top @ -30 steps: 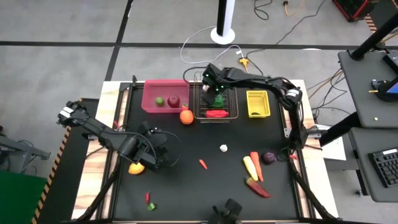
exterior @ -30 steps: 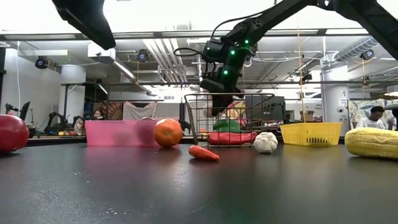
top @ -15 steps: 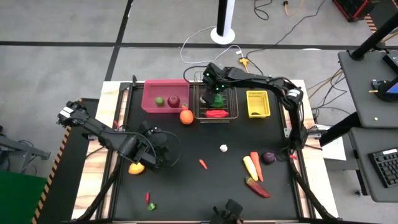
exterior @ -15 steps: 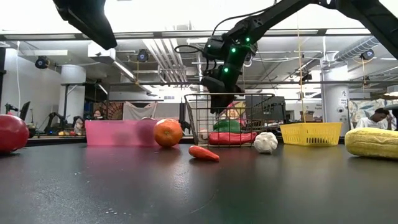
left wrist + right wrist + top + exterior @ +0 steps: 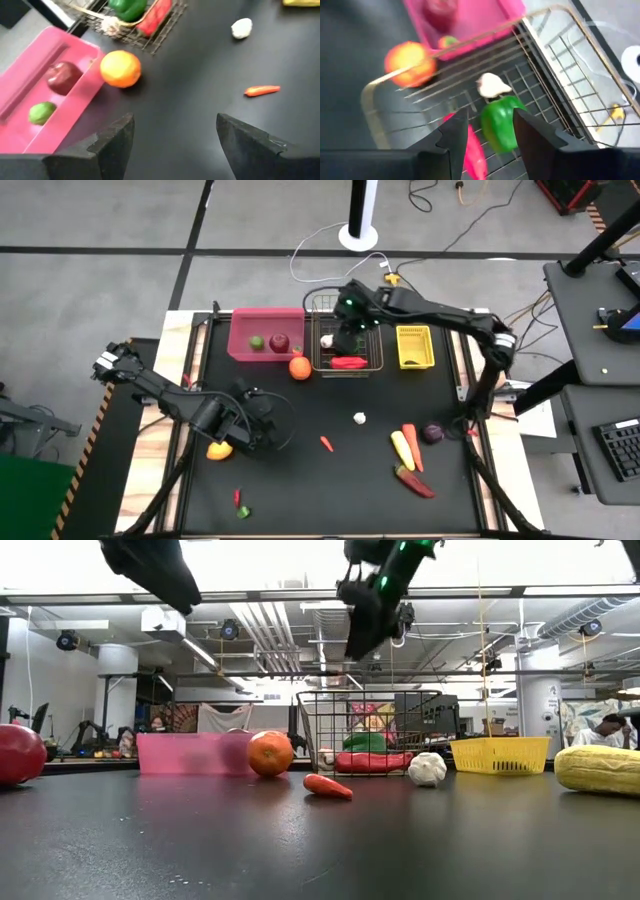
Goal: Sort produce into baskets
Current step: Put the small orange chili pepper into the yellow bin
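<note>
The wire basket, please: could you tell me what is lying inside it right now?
Inside the wire basket lie a green pepper, a red chilli and a white garlic bulb. The right claw above it covers part of the floor, so anything beneath stays unseen.

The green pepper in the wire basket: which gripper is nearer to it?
Right. The right gripper hangs directly above the green pepper in the wire basket; the left gripper sits far off, mid-table.

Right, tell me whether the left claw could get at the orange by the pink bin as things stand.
Probably yes. The left claw hangs open above bare table, and the orange sits on the table outside the pink bin, with nothing lying between them.
</note>
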Controlling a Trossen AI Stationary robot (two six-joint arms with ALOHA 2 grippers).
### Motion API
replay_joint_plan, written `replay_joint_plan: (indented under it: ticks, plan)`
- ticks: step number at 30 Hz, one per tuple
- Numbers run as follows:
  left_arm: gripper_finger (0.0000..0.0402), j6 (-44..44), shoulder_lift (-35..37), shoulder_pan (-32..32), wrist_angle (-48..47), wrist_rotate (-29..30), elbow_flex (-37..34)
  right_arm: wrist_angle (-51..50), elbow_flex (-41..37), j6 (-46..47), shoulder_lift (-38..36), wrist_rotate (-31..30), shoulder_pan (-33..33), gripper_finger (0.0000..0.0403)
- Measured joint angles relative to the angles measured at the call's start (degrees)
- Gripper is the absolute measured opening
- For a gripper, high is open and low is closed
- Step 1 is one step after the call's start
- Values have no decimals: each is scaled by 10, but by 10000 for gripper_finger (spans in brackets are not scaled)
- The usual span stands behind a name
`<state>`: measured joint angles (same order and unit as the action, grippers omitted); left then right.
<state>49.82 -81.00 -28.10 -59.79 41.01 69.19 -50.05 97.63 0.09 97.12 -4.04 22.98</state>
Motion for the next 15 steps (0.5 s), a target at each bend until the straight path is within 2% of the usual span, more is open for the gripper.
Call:
replay_joint_plan:
  ticks: [15]
  plan:
    - [263,-144,0,0,138,-39,0,-39,-126,81,-194,0,-158,134]
